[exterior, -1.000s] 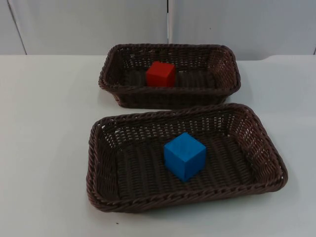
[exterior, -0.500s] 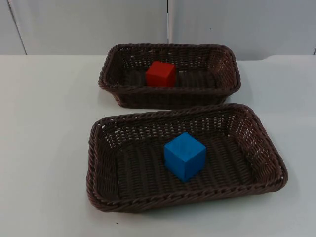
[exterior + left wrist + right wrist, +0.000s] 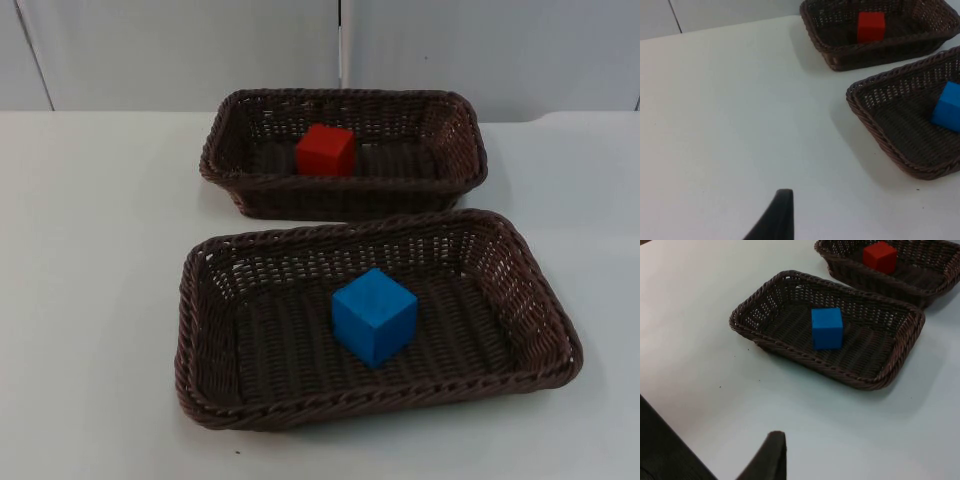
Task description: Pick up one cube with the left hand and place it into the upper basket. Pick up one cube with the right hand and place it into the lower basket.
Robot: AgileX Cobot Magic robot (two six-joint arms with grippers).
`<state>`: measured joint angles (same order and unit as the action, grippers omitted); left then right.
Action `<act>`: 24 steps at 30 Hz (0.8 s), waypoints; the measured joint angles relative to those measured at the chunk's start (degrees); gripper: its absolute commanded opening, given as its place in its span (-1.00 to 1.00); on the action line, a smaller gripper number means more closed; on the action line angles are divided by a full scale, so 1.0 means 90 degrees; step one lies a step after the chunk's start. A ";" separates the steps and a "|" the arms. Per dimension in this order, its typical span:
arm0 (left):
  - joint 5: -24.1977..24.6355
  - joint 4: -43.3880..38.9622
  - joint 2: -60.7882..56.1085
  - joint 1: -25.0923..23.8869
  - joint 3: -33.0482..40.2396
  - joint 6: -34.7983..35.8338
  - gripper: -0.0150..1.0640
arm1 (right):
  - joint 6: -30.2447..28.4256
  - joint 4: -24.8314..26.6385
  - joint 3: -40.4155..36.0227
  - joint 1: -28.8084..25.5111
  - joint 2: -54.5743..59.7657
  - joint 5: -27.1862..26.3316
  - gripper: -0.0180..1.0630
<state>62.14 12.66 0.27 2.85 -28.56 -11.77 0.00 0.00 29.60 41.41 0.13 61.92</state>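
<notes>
Already, both placements look done: one red cube (image 3: 325, 150) sits in the upper basket (image 3: 345, 195) near the wall, and one blue cube (image 3: 374, 316) rests on the floor of the lower basket (image 3: 375, 405), two cubes and two baskets in all on the white table (image 3: 90, 300). Both arms wait back from the baskets, the left gripper (image 3: 777, 217) over bare table on its own side, the right gripper (image 3: 771, 457) short of the lower basket; whether either claw is open or closed cannot be told. Judging by this, no further move seems called for beyond holding clear.
</notes>
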 measured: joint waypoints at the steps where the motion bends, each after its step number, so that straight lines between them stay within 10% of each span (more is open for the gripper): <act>1: 0.0000 0.0000 0.0000 0.0000 0.0000 0.0000 0.98 | 0.0000 0.0000 0.0000 0.0000 0.0000 0.0000 0.98; 24: 0.0000 0.0000 0.0000 0.0000 0.0000 0.0000 0.98 | 0.0000 0.0041 0.0000 -0.0981 0.0000 0.0013 0.98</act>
<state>62.14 12.66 0.27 2.85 -28.56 -11.77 0.00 0.37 29.60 32.58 0.13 62.04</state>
